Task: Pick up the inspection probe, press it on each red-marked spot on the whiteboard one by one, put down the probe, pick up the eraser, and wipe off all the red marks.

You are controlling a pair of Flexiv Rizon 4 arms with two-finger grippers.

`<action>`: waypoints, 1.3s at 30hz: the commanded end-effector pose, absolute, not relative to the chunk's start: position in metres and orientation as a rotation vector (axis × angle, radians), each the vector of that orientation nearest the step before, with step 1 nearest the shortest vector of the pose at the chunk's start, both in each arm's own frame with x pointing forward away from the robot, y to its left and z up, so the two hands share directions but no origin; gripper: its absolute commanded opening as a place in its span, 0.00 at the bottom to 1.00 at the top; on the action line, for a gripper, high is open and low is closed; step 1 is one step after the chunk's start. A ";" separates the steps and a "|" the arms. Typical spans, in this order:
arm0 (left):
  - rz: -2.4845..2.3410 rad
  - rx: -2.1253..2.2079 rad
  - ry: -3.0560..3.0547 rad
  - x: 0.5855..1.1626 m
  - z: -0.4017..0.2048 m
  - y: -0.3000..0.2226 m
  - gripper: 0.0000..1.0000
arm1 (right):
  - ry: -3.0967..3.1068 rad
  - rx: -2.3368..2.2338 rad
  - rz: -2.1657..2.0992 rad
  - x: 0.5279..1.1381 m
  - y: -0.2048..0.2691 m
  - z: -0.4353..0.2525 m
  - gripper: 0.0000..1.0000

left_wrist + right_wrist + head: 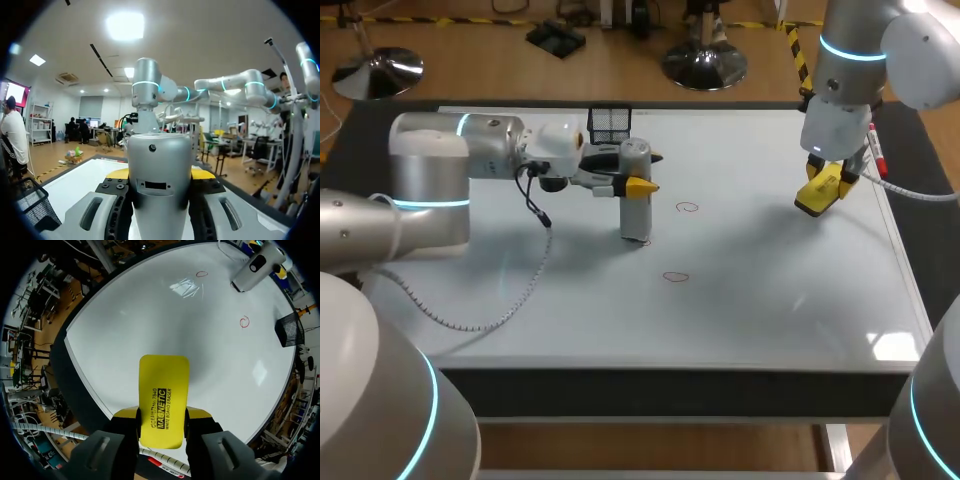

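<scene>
Because the probing falls to my left arm, my left gripper (160, 175) is closed on the probe (160, 162). Its two yellow tips press the silver barrel from either side, so the barrel stands upright. From above, the probe's foot is down at the whiteboard (770, 300) with the arm reaching in sideways, which I judge lets it push straight down on a spot.

My right gripper (162, 416) clamps the yellow eraser (164, 387) by one end, and the rest sticks out ahead of the fingers. It hangs above the board's right side, well apart from the probe. I judge it is parked there out of the way, ready for wiping once the probe is put down.

Two red rings are plain on the board: one (688, 207) near the probe on its right, another (675, 277) nearer the front edge. Nothing touches either. A black mesh basket (610, 122) stands at the far edge behind the probe, and a pale coiled cable (470, 326) trails from my left arm across the board.

The probe's barrel fills my left wrist view, so its tip and the board under it are hidden. From above there is a faint reddish trace at the foot, but I cannot tell whether it is a third mark. Nor can I tell whether the tip presses or merely rests. A red-capped pen (876, 152) by the right edge is partly hidden behind my right arm.
</scene>
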State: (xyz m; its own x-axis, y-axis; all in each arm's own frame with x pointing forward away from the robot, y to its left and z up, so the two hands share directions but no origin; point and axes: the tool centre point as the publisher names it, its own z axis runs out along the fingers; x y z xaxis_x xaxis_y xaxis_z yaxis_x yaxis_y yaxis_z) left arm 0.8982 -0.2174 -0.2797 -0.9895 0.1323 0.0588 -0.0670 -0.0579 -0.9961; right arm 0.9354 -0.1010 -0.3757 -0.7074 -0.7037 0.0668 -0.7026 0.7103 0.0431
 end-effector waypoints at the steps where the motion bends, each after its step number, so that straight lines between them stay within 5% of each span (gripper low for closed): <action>1: 2.187 -0.078 -2.049 0.901 -0.280 -0.218 0.00 | -2.830 1.168 -0.018 0.935 -0.102 -0.375 0.00; 39: 2.179 -0.068 -2.063 0.899 -0.282 -0.218 0.00 | -2.830 1.168 -0.018 0.935 -0.102 -0.375 0.00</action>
State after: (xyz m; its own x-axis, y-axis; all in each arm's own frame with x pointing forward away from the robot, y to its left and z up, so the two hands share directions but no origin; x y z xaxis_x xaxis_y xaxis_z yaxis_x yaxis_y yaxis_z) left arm 0.8994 -0.2185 -0.2819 -0.9890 0.1338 0.0623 -0.0698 -0.0522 -0.9962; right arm 0.9354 -0.1011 -0.3757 -0.7074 -0.7037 0.0668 -0.7026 0.7103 0.0431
